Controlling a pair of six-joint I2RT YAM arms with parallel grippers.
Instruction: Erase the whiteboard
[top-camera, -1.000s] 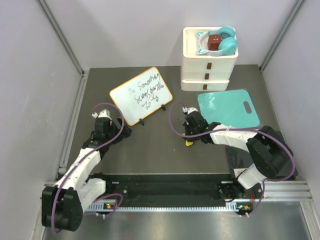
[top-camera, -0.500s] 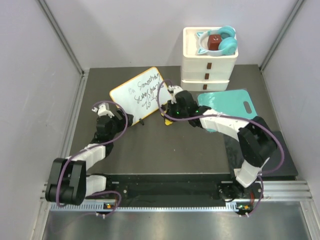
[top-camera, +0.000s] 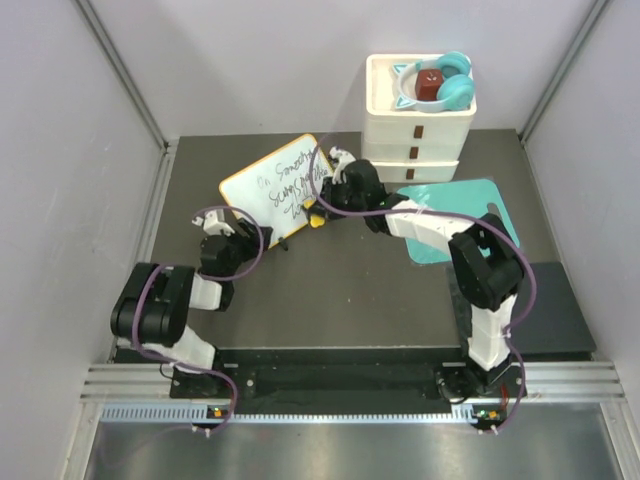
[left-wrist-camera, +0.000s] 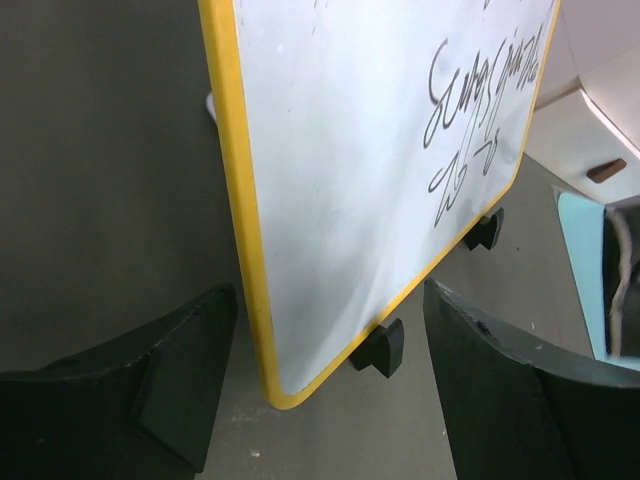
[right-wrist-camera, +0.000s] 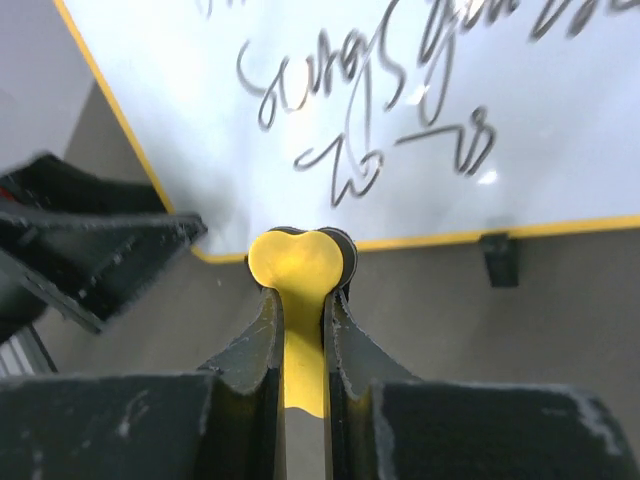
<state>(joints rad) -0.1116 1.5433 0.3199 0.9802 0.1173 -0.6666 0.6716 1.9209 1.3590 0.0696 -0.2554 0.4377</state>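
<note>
Left gripper (left-wrist-camera: 328, 300) open, jaws either side of the whiteboard (left-wrist-camera: 380, 150) corner. Right gripper (right-wrist-camera: 300, 300) clamped on a yellow tool (right-wrist-camera: 296, 262) by the board's lower edge.

I see the whiteboard (top-camera: 270, 195) standing tilted on its small black feet, turned diagonally, left of centre toward the back of the dark surface (top-camera: 330, 290); rounded yellow-orange frame, black handwriting across it, nothing wiped
</note>
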